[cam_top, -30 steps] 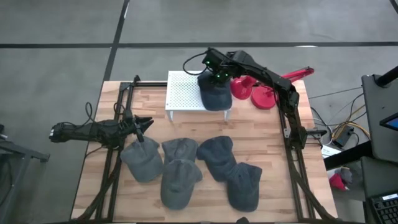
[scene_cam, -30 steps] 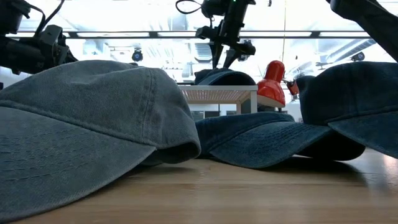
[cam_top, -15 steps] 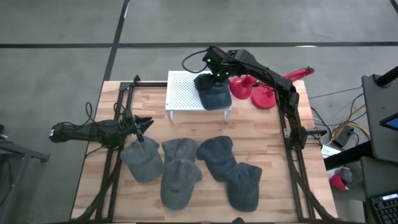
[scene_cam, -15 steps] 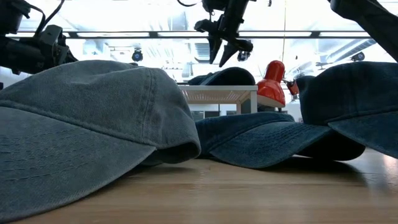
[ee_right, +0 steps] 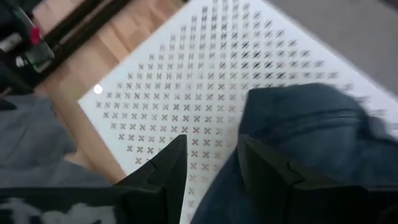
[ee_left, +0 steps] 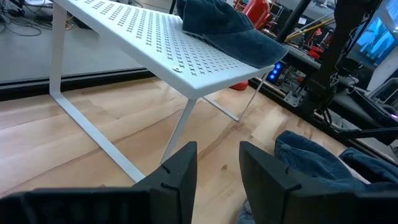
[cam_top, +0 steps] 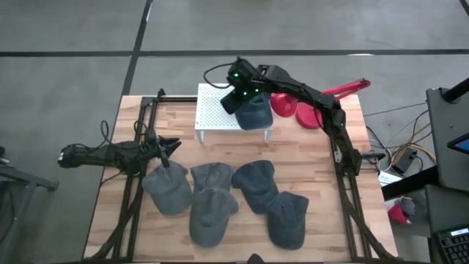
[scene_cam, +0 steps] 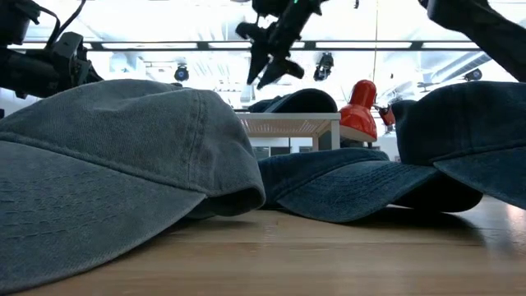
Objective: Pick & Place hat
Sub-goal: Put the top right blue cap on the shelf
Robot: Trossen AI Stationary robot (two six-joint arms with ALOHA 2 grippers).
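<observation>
- The right gripper (cam_top: 231, 100) hangs in the air above the white perforated metal stand (cam_top: 214, 110), just beside the dark blue-grey denim cap (cam_top: 254, 111) that lies on that stand; its two dark fingers (ee_right: 163, 171) stand apart with a gap between them and hold nothing.
- In the low view the right gripper (scene_cam: 261, 67) is tilted and clear of the cap (scene_cam: 296, 100), not touching it.
- The cap rests on the stand's far-right part, its edge hanging over the stand's rim on the right side, as the left wrist view (ee_left: 227, 25) shows too.
- The left gripper (cam_top: 165, 146) waits low over the wooden table (cam_top: 308, 158) on the left side, pointing towards the stand; its fingers (ee_left: 180, 168) stand a little apart and hold nothing.
- Five more dark denim caps lie on the table's near half: one just beside the left gripper (cam_top: 168, 188), two in the middle (cam_top: 211, 176) (cam_top: 212, 217), and two to the right (cam_top: 256, 183) (cam_top: 288, 218), overlapping or touching one another.
- A red lamp-like thing (cam_top: 286, 103) and a red round base (cam_top: 311, 116) stand at the table's far-right part, just beside the stand.
- The stand's thin white legs (ee_left: 177, 134) rest on the table.
</observation>
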